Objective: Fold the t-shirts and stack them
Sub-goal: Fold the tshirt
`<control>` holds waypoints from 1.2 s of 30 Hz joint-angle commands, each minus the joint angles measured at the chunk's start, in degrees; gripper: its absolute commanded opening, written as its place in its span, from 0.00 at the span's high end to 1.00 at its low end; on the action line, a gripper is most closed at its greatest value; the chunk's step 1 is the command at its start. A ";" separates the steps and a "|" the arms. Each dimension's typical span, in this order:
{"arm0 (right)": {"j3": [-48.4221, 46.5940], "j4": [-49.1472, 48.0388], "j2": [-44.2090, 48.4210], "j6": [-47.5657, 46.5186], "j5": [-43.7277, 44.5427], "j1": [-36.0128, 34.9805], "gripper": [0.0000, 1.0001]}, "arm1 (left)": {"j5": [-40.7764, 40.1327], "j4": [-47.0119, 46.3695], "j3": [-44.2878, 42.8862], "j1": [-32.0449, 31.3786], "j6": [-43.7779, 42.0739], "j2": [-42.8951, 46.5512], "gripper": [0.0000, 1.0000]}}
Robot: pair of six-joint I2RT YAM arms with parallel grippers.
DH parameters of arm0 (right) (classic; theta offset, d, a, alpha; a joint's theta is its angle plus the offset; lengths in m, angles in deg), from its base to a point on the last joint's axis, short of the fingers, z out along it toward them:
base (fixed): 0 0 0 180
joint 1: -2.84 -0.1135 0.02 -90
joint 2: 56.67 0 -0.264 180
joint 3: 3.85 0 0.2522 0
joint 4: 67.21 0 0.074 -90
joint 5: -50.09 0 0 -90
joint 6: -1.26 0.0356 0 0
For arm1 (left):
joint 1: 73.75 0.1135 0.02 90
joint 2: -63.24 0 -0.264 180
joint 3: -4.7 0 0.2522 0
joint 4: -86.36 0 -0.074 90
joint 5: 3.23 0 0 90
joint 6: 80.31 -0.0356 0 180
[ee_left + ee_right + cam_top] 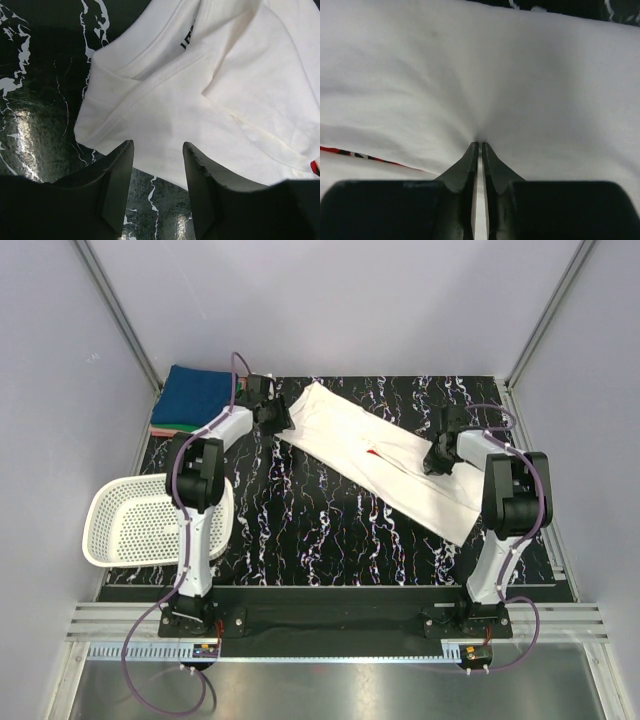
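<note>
Left pincer (157, 146): arm stretched forward, jaws apart, empty, at white t-shirt (335, 435) edge.
Right pincer (479, 144): arm angled down, pinching the t-shirt's cloth.

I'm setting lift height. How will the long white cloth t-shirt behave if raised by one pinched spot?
Probably floppy: the long white cloth t-shirt puckers into creases at the right end effector, so it would likely drape and sag. Likely light, lying thin and flat. Its folded layers may slip apart.
</note>
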 commanded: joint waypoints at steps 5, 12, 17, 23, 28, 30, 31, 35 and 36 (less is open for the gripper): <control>15.23 -5.33 10.99 17.32 -8.88 -5.14 0.85 | 0.99 -2.18 2.37 0.03 -3.11 9.98 0.50; 9.11 -4.12 15.77 5.60 -10.66 -6.11 0.74 | 1.15 -5.26 15.12 -2.34 1.28 18.26 0.49; -3.81 4.51 6.11 -2.87 -10.12 -5.76 0.73 | 1.60 -8.43 18.74 -2.61 4.46 15.37 0.50; -10.25 5.48 -0.23 -6.83 -7.84 -5.41 0.74 | 4.58 -7.72 10.48 -2.61 4.89 7.45 0.50; -8.85 1.61 -3.04 -6.22 -11.10 -3.56 0.76 | 6.09 -10.73 10.74 -2.78 8.50 5.86 0.52; -8.84 2.22 -4.53 -6.83 -9.78 -3.56 0.78 | 1.36 -8.35 11.08 -3.13 7.98 7.61 0.53; -8.41 2.31 -4.80 -6.83 -9.51 -3.56 0.78 | -0.23 -8.78 11.87 -3.22 8.06 8.75 0.53; -6.13 0.91 -4.19 -6.75 -9.95 -3.56 0.78 | -1.39 -14.22 16.01 -3.40 9.64 13.68 0.53; -5.69 0.04 -3.40 -6.66 -9.78 -3.56 0.78 | -0.86 -14.84 15.23 -3.92 10.25 13.95 0.53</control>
